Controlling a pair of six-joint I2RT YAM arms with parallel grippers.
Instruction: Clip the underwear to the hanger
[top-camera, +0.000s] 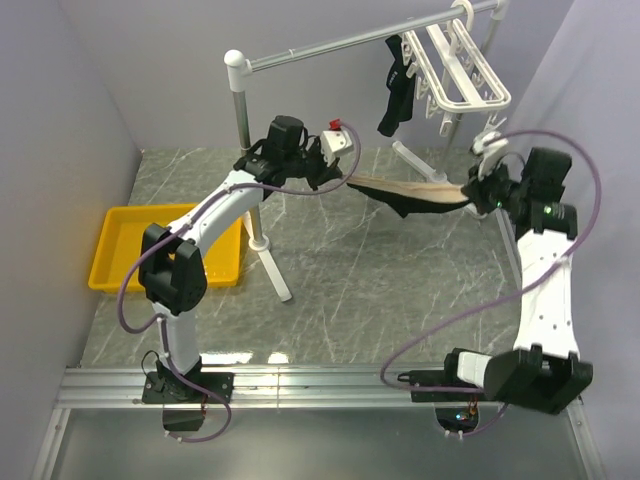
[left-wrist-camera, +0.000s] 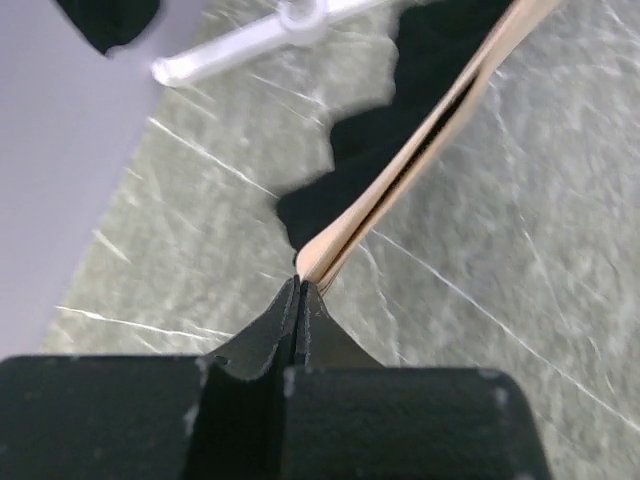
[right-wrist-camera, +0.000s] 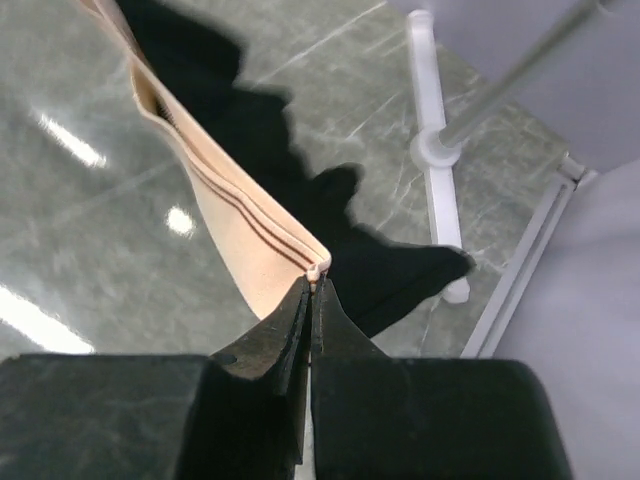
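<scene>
Above the marble-patterned desk (top-camera: 340, 280), the underwear (top-camera: 412, 193) is stretched between the arms by its tan waistband. At one end the left gripper (left-wrist-camera: 298, 288) is clamped on the band, at the other the right gripper (right-wrist-camera: 313, 283). Behind, the white hanger (top-camera: 458, 68) hangs from the grey rail (top-camera: 330, 42), with a black garment (top-camera: 393, 92) just beside it.

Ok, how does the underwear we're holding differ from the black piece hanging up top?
The underwear has a tan waistband; the black garment is all black. The underwear is stretched sideways between the left gripper and right gripper; the black garment dangles straight down by the hanger. The underwear looks wider, the black garment narrower. Both are mostly black cloth.
</scene>
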